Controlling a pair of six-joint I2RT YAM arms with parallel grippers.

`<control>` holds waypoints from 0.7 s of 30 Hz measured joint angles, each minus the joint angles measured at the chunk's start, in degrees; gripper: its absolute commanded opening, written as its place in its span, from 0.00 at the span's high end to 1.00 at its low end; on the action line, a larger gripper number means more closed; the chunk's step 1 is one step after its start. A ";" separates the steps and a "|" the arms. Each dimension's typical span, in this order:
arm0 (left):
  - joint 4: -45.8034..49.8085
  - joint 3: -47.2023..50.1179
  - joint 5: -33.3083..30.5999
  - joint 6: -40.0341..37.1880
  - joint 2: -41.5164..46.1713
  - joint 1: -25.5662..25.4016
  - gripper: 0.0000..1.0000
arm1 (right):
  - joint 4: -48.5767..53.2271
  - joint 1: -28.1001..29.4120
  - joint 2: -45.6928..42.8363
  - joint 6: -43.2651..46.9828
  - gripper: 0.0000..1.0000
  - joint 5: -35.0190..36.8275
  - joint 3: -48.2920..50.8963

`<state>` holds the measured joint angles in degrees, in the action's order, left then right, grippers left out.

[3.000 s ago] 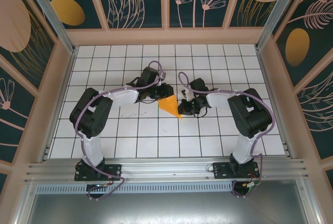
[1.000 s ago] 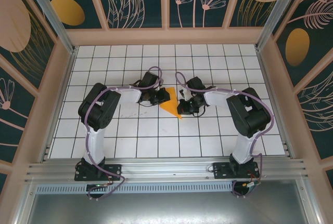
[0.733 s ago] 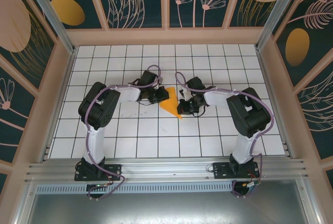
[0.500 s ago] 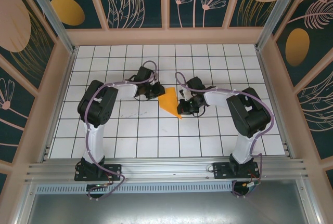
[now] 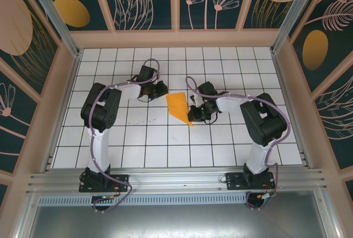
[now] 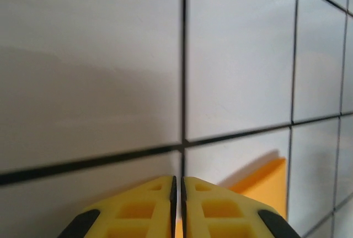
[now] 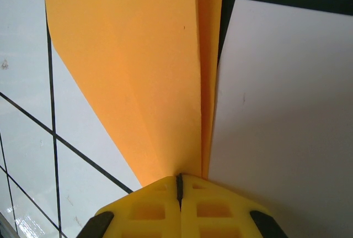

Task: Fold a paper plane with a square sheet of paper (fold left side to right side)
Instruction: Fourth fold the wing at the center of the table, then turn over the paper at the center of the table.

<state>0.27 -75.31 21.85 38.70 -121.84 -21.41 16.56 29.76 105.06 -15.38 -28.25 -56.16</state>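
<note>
Looking down from the top camera first, the orange paper (image 5: pixel 177 107) can be seen lying on the white tiled table (image 5: pixel 165 149) roughly mid-table, between the two arms, folded into a narrow wedge. Its long axis runs far-to-near with a slight lean. The broad end is turned toward the far wall and the sharp point is aimed at the near edge, a bit to the right. The left gripper (image 5: pixel 161 90) is moving just beside the broad end's left corner, apart from it as far as can be made out. The right gripper (image 5: pixel 194 115) is set against the right edge, close to the point. Whether either pair of fingers is clamped can't really be judged from up there, so that's left to the wrist cams. On the left wrist view, the left gripper (image 6: pixel 177 178) is shown with its yellow fingers nearly together, only a narrow gap between them and nothing pinched. Just one corner of the orange paper (image 6: pixel 265 180) peeks out past the right finger, flat on the tiles with a shadow beside it. On the right wrist view, the right gripper (image 7: pixel 179 176) is closed up tight with the orange paper (image 7: pixel 138 72) nipped at the fingertips. Detail lost from above gets picked up here: a lengthwise crease and a second layer stacked along the right edge, with the sheet fanning wider away from the fingers.
</note>
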 measured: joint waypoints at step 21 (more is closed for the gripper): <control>-6.45 24.55 2.05 3.19 25.09 0.00 0.59 | -7.06 -3.02 -11.13 -3.96 0.56 2.95 4.20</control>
<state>-6.17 -50.76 23.90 41.89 -96.75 -21.41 9.50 26.74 93.93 -19.33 -25.30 -51.96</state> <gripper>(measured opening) 0.401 0.410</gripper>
